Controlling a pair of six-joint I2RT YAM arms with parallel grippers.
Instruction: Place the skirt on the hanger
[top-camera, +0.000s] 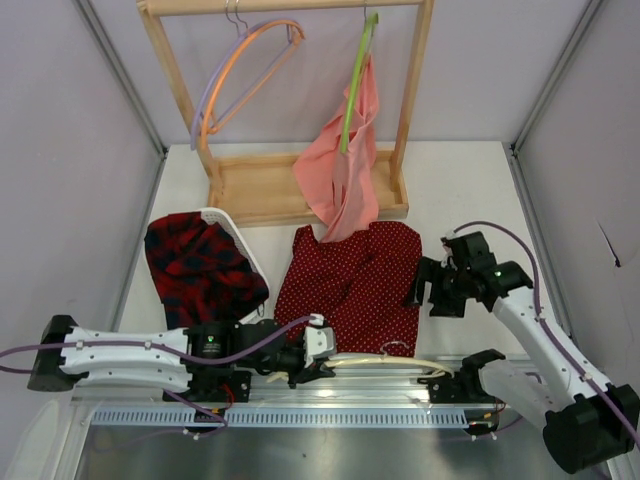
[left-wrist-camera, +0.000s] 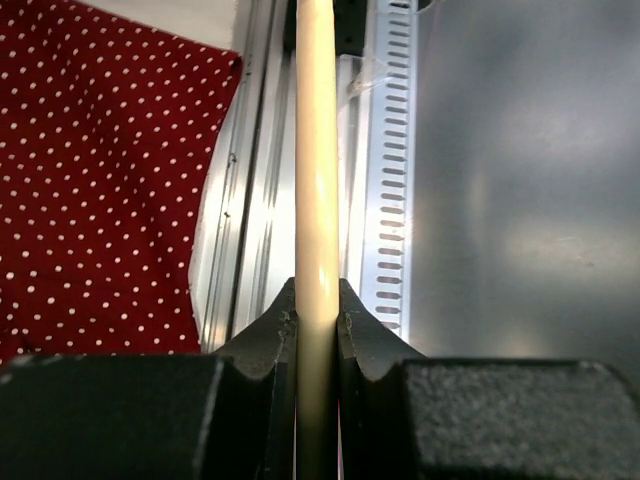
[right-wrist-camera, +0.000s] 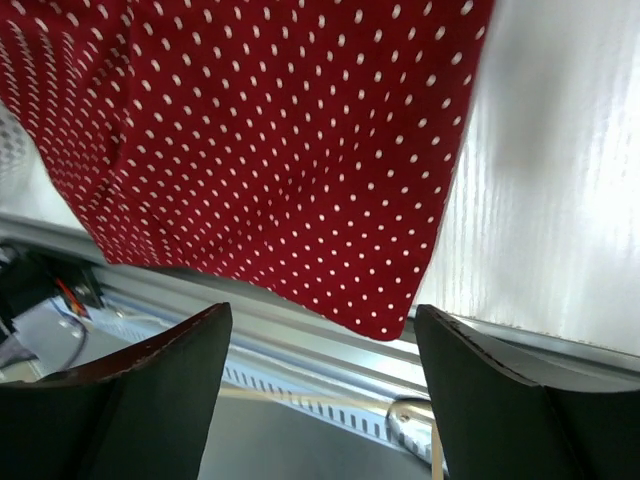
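The dark-red polka-dot skirt (top-camera: 350, 280) lies flat on the table, near the front edge. It fills the left of the left wrist view (left-wrist-camera: 100, 190) and the top of the right wrist view (right-wrist-camera: 280, 150). The cream hanger (top-camera: 385, 362) lies along the metal rail below the skirt. My left gripper (top-camera: 312, 362) is shut on the hanger's left end (left-wrist-camera: 316, 200). My right gripper (top-camera: 422, 290) is open and empty, just above the skirt's right edge; its fingers (right-wrist-camera: 150, 390) frame the skirt's corner.
A wooden rack (top-camera: 300, 190) at the back holds orange and lilac hangers (top-camera: 245, 75) and a lime-green hanger (top-camera: 355, 85) with salmon-pink cloth (top-camera: 345, 170). A red-black plaid garment (top-camera: 200, 270) lies in a white basket at left. The metal rail (top-camera: 300, 400) runs along the front.
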